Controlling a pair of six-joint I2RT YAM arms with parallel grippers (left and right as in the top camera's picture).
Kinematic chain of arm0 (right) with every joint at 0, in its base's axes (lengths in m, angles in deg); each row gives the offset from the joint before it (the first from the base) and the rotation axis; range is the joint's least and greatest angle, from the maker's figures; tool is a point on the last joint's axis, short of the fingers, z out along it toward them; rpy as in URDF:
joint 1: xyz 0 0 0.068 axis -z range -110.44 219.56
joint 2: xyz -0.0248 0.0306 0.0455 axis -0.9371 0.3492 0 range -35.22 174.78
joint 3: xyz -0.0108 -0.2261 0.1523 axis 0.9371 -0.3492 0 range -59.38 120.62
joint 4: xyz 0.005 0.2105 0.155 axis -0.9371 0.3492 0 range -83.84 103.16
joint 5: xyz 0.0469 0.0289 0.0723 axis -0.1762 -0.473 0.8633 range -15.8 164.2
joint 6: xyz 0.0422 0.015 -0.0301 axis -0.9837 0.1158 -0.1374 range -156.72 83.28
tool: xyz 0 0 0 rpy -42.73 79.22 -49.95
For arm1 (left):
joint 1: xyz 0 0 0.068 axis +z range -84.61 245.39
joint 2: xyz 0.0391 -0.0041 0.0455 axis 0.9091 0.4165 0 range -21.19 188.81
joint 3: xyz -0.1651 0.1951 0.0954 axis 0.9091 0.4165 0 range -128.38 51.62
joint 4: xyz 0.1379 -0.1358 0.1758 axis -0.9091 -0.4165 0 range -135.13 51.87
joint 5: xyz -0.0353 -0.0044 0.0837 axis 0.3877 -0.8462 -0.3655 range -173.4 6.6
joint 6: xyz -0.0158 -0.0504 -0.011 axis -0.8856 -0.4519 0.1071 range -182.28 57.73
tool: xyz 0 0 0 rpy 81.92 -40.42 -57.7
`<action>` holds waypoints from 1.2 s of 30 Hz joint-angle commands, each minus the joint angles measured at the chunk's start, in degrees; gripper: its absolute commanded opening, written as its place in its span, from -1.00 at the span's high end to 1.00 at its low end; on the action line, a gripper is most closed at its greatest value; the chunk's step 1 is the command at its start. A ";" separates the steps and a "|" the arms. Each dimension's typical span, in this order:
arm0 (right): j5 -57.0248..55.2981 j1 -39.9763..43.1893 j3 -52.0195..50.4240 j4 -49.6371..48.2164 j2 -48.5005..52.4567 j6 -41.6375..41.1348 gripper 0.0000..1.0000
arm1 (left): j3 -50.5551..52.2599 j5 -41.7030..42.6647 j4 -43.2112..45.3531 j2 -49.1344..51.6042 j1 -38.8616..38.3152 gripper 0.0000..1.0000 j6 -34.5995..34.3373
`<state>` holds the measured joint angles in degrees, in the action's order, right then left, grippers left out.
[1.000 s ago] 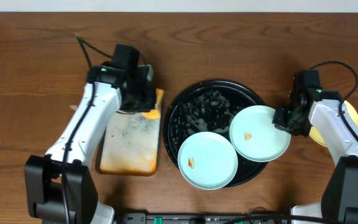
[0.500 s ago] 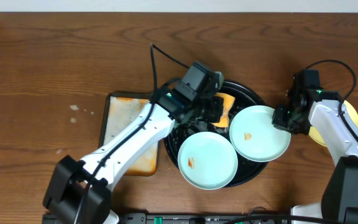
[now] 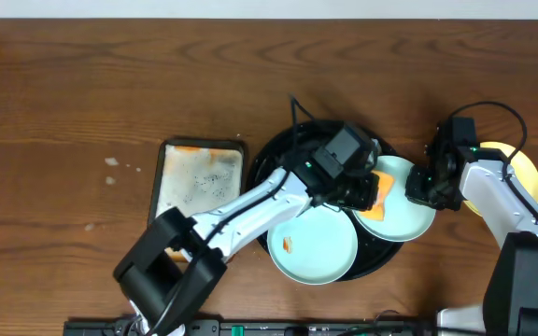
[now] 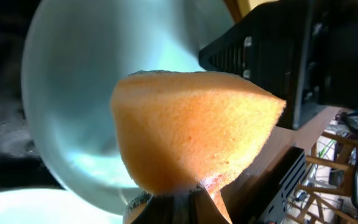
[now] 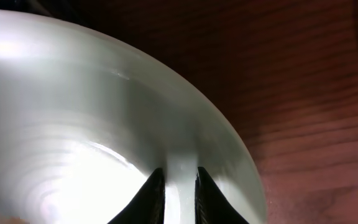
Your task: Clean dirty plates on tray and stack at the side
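Mint plate [image 3: 405,215] beneath right end effector [image 5: 179,193]; left end effector's [image 3: 361,189] clamped sponge [image 4: 191,130] apparently touches it

Orange sponge [image 3: 378,192] over mint plate [image 3: 409,220]

A dark brown wood-grain table [image 3: 54,75] filled the view, evenly lit, with a pale white strip [image 3: 269,7] running beyond its far edge.

The mint plate [image 5: 73,124] looks glossy and smooth, the orange sponge [image 4: 191,130] porous, the tabletop [image 3: 63,84] wood-grained.
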<state>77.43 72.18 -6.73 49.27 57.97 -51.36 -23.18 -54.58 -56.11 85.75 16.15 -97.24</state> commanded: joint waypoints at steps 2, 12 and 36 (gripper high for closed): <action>1.62 0.74 -0.94 0.15 -0.26 0.13 0.70 | -0.33 0.74 1.03 0.35 0.42 0.85 -1.14; 2.86 -0.33 -0.90 2.38 -7.39 0.17 0.76 | -0.33 -2.10 1.16 0.35 0.42 0.85 -0.04; 10.34 6.36 0.83 6.23 -14.53 2.25 0.33 | -2.03 2.97 6.62 11.93 -0.11 0.85 0.72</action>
<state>87.31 78.14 -6.80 55.31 43.85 -49.65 -23.18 -54.53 -49.79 96.87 16.46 -98.00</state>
